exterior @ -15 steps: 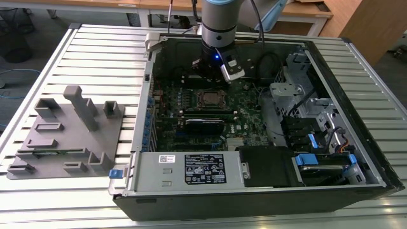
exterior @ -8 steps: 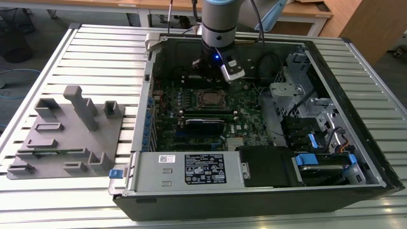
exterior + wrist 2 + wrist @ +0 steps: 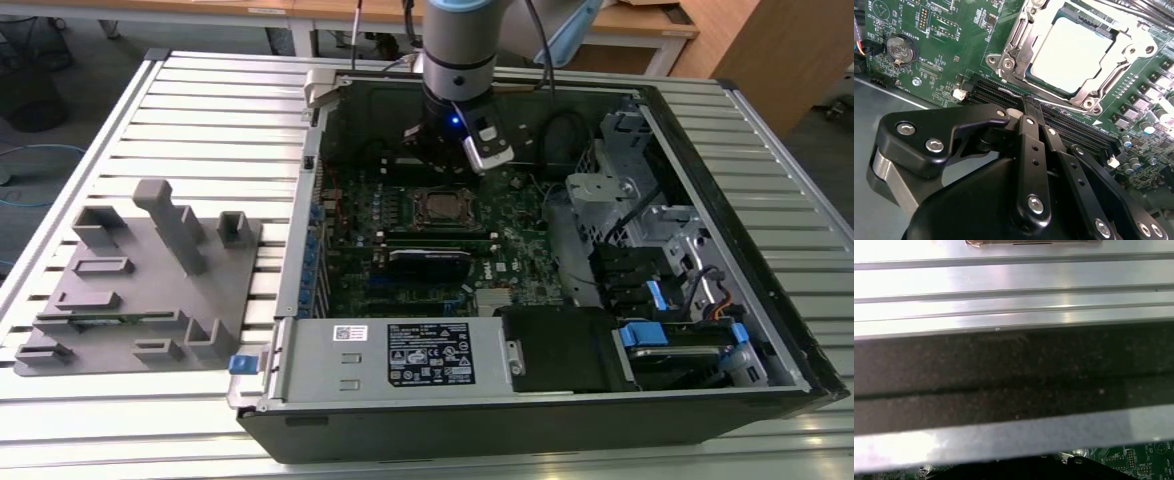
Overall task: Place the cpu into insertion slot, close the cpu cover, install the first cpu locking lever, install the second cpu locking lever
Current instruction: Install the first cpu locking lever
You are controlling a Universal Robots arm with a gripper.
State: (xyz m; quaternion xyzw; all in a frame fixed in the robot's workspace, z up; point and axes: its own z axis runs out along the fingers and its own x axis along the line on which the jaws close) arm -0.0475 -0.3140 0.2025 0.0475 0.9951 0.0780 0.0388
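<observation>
Exterior view's evenly lit and soft, though it's dimmer inside the case [image 3: 534,438]. In the second wrist view, glare blows out the cpu [image 3: 1074,50] top. In the first wrist view, the table slats [image 3: 1004,275] look overexposed and blurry.

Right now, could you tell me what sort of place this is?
Probably a robotics lab or workshop: an open black desktop computer case lies on a ribbed aluminium slat table, beside a grey parts fixture, with wooden desks behind.
</observation>
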